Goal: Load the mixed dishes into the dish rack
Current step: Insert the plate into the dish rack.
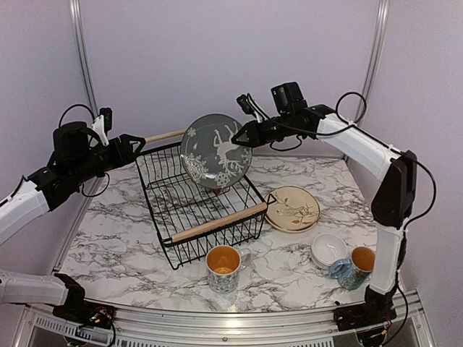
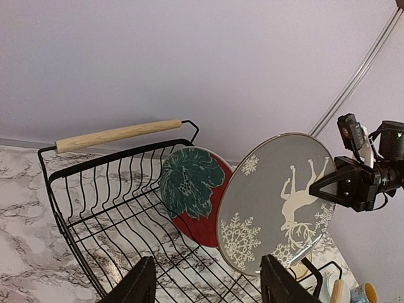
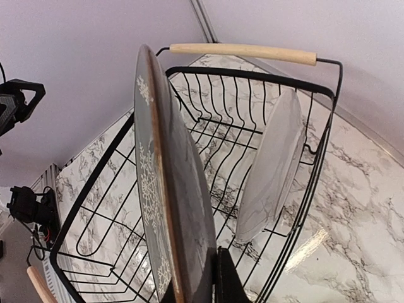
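The right gripper [image 1: 244, 136] is closed narrow on the right rim of the dark grey reindeer plate [image 1: 215, 150]. It holds the plate upright, a little tilted, over the far part of the dish rack [image 1: 153, 182]. In the right wrist view the plate is seen edge-on, and the dark fingers [image 3: 221, 281] pinch it at the bottom of the picture. Only a small part of them shows; the rest is cut off.

The left gripper [image 2: 208, 265] is wide open and nothing is between its two fingers. It hovers near the far left corner of the rack, beside the far wooden handle [image 2: 120, 134], apart from it as far as one can see.

Just beside the reindeer plate, the red plate with teal leaf [image 2: 192, 189] stands leaning inside the rack. From above it is almost fully hidden by the grey plate, and from the right wrist only its pale back is visible. The lower rim of the reindeer plate shows in the top view and the left wrist view, but whether it touches the wires cannot be told.

On the marble table [image 1: 108, 231], outside the rack, lie the small tan plate [image 1: 293, 208] and the small white bowls [image 1: 329, 249]. One mug [image 1: 223, 269] stands in front of the rack and a second mug [image 1: 353, 267] beside the bowls. How many bowls are stacked is hard to make out.
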### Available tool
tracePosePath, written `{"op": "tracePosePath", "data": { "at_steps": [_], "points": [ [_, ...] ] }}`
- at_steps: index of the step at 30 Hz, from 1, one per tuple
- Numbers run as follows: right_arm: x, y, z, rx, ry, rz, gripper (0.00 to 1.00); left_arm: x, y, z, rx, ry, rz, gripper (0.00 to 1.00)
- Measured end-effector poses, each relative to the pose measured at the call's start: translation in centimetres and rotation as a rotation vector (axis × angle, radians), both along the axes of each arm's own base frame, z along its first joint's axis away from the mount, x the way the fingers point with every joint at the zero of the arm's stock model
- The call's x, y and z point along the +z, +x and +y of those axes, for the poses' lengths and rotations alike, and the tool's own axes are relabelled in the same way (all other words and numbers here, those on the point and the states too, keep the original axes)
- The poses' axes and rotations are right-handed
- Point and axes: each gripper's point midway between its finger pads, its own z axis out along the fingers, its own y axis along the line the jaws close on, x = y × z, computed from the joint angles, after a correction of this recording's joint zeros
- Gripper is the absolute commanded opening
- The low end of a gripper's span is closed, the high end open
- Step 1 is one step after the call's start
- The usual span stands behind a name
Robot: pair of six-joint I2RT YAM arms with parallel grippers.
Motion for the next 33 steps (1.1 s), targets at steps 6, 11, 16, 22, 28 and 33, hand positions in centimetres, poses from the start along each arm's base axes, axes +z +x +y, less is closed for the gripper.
{"op": "tracePosePath", "data": {
  "at_steps": [6,11,16,22,28,33],
  "points": [
    [1.4,-0.1,1.2,-0.108,-0.089,-0.136,0.00,0.9,-0.8,1.7,0.068,-0.008,-0.028,0.58],
    [1.7,-1.6,3.6,-0.221,-0.189,-0.247,0.00,0.2,-1.3,2.4,0.095,-0.004,-0.008,0.59],
    [2.4,-3.3,5.0,-0.396,-0.305,-0.400,0.00,-0.6,-1.8,2.8,0.109,0.006,0.011,0.59],
    [4.5,-5.3,7.0,-0.594,-0.346,-0.604,0.00,-2.1,-2.2,3.4,0.130,0.025,0.039,0.59],
    [2.8,-3.8,7.3,-0.728,-0.402,-0.653,0.00,-2.9,-2.6,3.7,0.131,0.044,0.059,0.59],
    [0.1,-2.1,7.7,-0.790,-0.446,-0.640,0.00,-3.5,-3.2,4.0,0.133,0.048,0.060,0.59]
  ]
}}
